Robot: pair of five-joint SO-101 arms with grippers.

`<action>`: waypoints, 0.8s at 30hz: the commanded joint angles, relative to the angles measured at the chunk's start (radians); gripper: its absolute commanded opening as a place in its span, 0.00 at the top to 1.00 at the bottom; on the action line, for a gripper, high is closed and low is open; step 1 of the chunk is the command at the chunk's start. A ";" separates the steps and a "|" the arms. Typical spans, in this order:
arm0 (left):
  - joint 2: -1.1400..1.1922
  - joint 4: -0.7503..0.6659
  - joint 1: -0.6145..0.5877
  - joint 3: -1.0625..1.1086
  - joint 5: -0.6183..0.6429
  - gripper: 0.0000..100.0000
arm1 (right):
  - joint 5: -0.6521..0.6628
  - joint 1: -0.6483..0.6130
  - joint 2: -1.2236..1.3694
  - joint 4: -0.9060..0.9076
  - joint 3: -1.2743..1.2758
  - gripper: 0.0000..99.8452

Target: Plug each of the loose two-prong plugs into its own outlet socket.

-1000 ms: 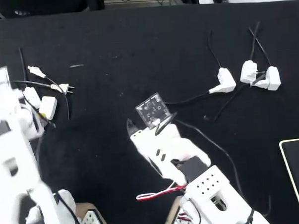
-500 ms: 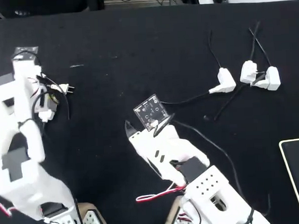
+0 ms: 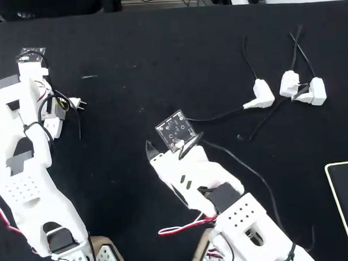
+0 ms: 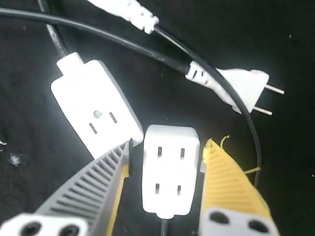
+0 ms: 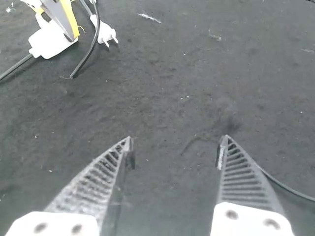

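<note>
Since a second ago, the left arm is swinging down from the near edge to the left-side cluster. Now the left pincer [image 4: 167, 144] is standing released, straddling a white outlet block [image 4: 170, 184]. A second outlet block [image 4: 93, 115] is lying just beside it, with a loose two-prong plug [image 4: 248, 88] near. The right pincer [image 5: 174, 142] is hanging released over the counter [image 3: 159, 56].

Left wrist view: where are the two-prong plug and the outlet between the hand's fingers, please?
two-prong plug [image 4: 246, 87]: left wrist view, on its white body.
outlet [image 4: 169, 178]: left wrist view, on its slotted face.
</note>
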 commanded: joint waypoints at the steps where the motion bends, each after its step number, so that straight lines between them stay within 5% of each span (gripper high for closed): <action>1: 0.034 0.006 -0.007 -0.035 -0.014 0.75 | 0.006 -0.015 -0.028 0.006 -0.015 0.75; 24: 0.051 0.149 -0.041 -0.071 -0.175 0.72 | 0.006 -0.015 -0.033 0.008 -0.016 0.75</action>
